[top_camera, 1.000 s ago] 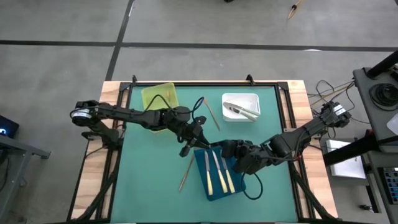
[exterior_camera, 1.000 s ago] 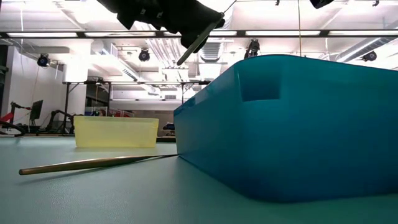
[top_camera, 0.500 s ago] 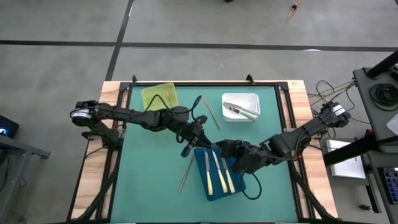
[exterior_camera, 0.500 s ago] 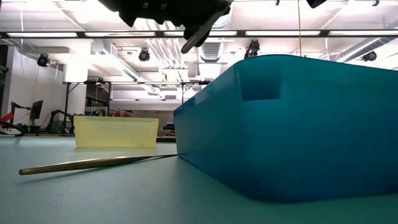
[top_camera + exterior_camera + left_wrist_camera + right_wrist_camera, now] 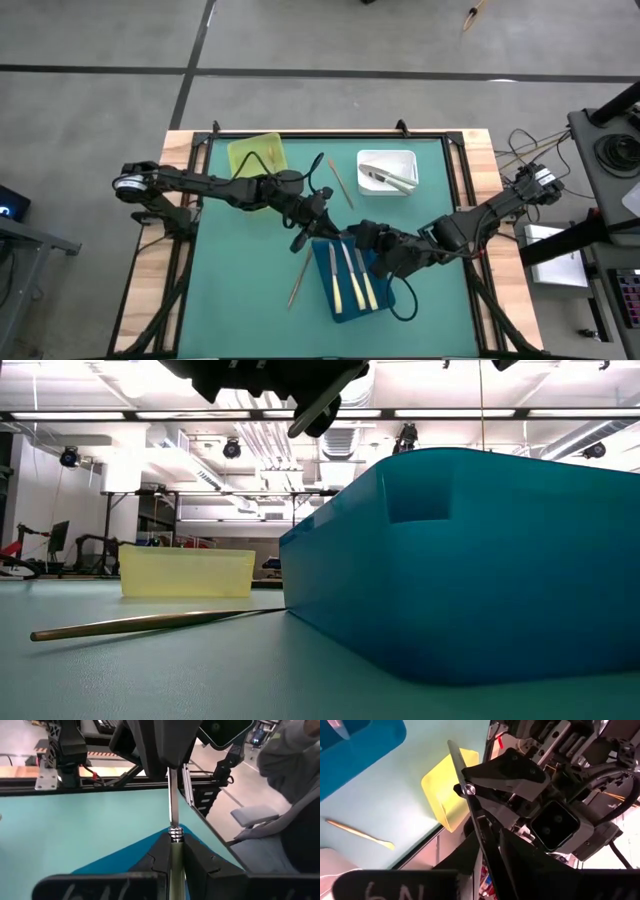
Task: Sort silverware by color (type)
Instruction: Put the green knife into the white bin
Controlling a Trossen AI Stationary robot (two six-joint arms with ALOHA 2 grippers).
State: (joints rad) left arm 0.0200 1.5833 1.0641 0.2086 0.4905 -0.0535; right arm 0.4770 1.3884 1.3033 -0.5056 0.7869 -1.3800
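**High view.** The left pincer (image 5: pixel 303 236) and right pincer (image 5: pixel 352 236) meet in the air over the corner of the blue tray (image 5: pixel 335 300). Three cream-handled knives (image 5: pixel 352 275) already lie in that tray. A gold utensil (image 5: pixel 300 278) rests on the counter (image 5: pixel 240 280) beside it.

**Low view.** A dark pincer, probably the left, hangs above the tray wall with a slim piece slanting from it.

**Left wrist view.** The left pincer is clamped on the cream handle of the held knife (image 5: pixel 171 805). The blade runs straight out to the right pincer.

**Right wrist view.** The right fingers (image 5: pixel 512 855) flank the blade, but I cannot tell if they pinch it.

**Handling.** The knife looks light, rigid and slick on the metal. The thicker handle is likely the safer hold, as a narrow blade may pivot.
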